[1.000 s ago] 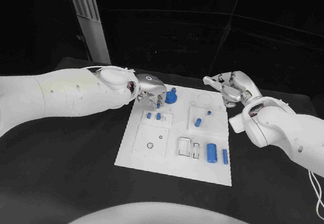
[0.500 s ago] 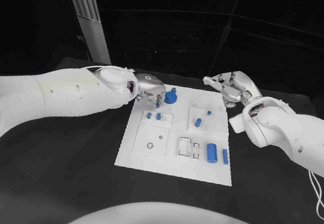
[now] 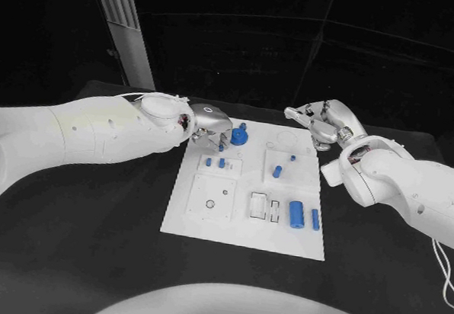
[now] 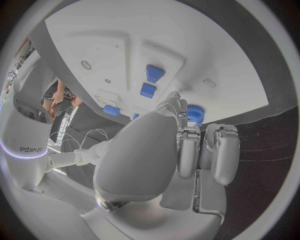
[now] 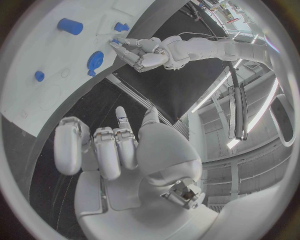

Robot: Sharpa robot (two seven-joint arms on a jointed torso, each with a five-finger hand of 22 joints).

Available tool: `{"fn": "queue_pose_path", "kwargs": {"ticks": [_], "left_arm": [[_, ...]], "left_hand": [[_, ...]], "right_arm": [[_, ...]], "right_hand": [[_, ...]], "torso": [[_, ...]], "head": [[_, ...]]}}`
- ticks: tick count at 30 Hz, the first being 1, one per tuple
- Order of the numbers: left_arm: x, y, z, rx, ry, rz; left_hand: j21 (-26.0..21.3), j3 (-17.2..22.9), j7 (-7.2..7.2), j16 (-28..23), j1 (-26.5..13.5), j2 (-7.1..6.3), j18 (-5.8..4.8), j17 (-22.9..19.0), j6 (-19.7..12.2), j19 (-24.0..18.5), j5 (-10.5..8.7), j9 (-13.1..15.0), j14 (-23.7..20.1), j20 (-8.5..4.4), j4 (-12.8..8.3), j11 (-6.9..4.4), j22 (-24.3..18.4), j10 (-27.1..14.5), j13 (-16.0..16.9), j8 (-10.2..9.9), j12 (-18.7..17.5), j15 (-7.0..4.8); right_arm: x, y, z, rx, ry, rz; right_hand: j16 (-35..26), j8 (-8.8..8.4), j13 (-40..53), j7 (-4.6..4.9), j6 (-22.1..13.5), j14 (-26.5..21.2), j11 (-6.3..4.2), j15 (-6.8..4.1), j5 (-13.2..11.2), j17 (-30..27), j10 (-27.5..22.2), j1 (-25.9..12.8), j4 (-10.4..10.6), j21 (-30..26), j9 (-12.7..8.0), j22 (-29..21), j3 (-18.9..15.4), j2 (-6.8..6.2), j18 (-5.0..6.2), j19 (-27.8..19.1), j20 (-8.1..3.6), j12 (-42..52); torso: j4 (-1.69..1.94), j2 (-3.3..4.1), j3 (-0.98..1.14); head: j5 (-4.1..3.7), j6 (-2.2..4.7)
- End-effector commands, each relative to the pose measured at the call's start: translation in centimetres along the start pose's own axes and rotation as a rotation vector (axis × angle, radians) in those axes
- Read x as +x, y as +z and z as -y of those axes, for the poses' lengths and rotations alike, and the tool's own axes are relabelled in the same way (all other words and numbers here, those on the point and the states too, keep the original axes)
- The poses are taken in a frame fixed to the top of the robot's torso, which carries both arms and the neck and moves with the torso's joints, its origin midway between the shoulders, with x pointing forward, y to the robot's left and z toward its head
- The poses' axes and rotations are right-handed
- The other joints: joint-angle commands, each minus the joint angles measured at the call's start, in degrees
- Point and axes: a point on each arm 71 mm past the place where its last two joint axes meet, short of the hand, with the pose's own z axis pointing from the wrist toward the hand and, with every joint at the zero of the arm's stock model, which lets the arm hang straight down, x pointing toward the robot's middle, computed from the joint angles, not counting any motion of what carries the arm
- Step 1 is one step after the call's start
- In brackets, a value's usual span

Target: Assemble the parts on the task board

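The left hand (image 3: 211,124), fingers reaching down and holding a small blue part, sits just beside the blue gear part (image 3: 238,136) at the task board's (image 3: 243,234) far edge, nearer than the curled, empty right hand (image 3: 321,123).

I see open black desk (image 3: 88,210) on both sides of the white board (image 3: 243,232). Its near half is low and passable; at the far edge, the left hand (image 3: 211,121) and blue gear (image 3: 239,136) crowd the corner.

Task board (image 3: 243,232) mid-table; left hand (image 3: 211,121), right hand (image 3: 321,122) flank far edge.
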Motion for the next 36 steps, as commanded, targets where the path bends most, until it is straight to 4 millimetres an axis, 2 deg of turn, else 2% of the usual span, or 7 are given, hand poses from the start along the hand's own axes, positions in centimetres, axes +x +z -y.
{"fn": "queue_pose_path", "kwargs": {"ticks": [1,11,19,27,31,36], "left_arm": [[0.17,0.06,-0.04,-0.004,-0.001,-0.019],[0.32,0.04,-0.13,-0.011,-0.005,-0.038],[0.29,0.06,-0.23,-0.012,-0.003,-0.035],[0.34,0.03,-0.26,-0.009,-0.005,-0.040],[0.34,-0.01,-0.31,-0.010,-0.004,-0.038],[0.30,-0.05,-0.35,-0.010,-0.003,-0.031]], "left_hand": [[-0.3,0.2,-0.01,0.2,0.1,0.27,0.04,15.1,0.1,5.0,0.14,0.0,6.0,0.30,0.0,-0.14,14.5,0.4,0.0,0.2,-0.2,0.21],[-0.3,0.3,-0.02,0.2,0.3,-0.18,0.05,15.1,0.0,4.9,0.13,0.0,6.0,0.28,-0.2,-0.16,14.5,0.3,0.1,0.1,-0.5,0.20],[-0.9,-0.6,0.41,0.2,0.0,-2.91,0.21,15.1,-1.0,4.5,0.13,-0.3,6.0,0.42,-0.2,0.49,14.3,-0.5,0.0,-0.7,-1.6,0.59],[-1.6,-1.2,0.66,0.2,-0.6,-4.09,0.41,15.1,-1.7,3.9,0.13,-0.5,6.0,0.64,0.0,0.81,14.0,-0.8,0.0,-1.0,-2.2,0.86],[-2.3,-1.8,1.09,0.2,-1.2,-5.37,0.63,15.1,-3.4,3.3,0.13,-0.9,6.0,0.83,0.0,1.16,13.7,-1.9,0.0,-1.5,-3.0,1.09],[-2.7,-2.1,1.39,0.2,-1.4,-5.93,0.74,15.1,-4.7,3.1,0.14,-1.1,6.0,1.04,-0.1,1.44,13.6,-2.7,0.1,-1.4,-3.5,1.31]], "right_arm": [[-0.02,0.01,-0.12,-0.005,0.003,-0.004],[0.02,0.03,-0.15,-0.006,0.004,-0.005],[0.02,0.03,-0.16,-0.006,0.004,-0.005],[0.00,0.02,-0.14,-0.006,0.003,-0.004],[0.02,0.03,-0.15,-0.006,0.004,-0.005],[0.01,0.03,-0.13,-0.006,0.003,-0.006]], "right_hand": [[0.1,0.02,4.8,-0.06,-0.2,6.0,-0.32,-0.38,0.3,15.1,2.3,0.1,0.0,-0.3,-0.1,10.0,-0.3,0.33,0.88,-0.4,-0.18,-0.4],[0.1,0.02,4.8,-0.06,-0.2,6.0,-0.32,-0.38,0.3,15.1,2.3,0.1,0.0,-0.3,-0.1,10.0,-0.3,0.33,0.88,-0.4,-0.18,-0.4],[0.1,0.03,4.8,-0.07,-0.2,6.0,-0.33,-0.39,0.3,15.1,2.3,0.1,0.0,-0.3,-0.1,10.0,-0.3,0.39,0.88,-0.4,-0.19,-0.3],[0.1,0.04,4.8,-0.08,-0.1,6.0,-0.33,-0.39,0.3,15.1,2.4,0.1,0.0,-0.3,-0.1,10.0,-0.4,0.41,0.87,-0.3,-0.19,-0.3],[0.1,0.04,4.8,-0.08,-0.1,6.0,-0.33,-0.39,0.3,15.1,2.4,0.1,0.0,-0.3,-0.1,10.0,-0.4,0.41,0.87,-0.3,-0.19,-0.3],[0.1,0.04,4.8,-0.08,-0.1,6.0,-0.33,-0.39,0.3,15.1,2.4,0.1,0.0,-0.3,-0.1,10.0,-0.4,0.41,0.87,-0.3,-0.19,-0.3]], "torso": [[0.05,0.02,-0.03],[0.05,0.00,-0.03],[0.03,0.01,-0.03],[0.05,-0.02,-0.02],[0.07,-0.04,-0.03],[0.07,-0.03,-0.03]], "head": [[-0.10,-0.01],[-0.14,-0.01],[-0.17,-0.01],[-0.18,-0.01],[-0.17,-0.01],[-0.16,-0.01]]}}
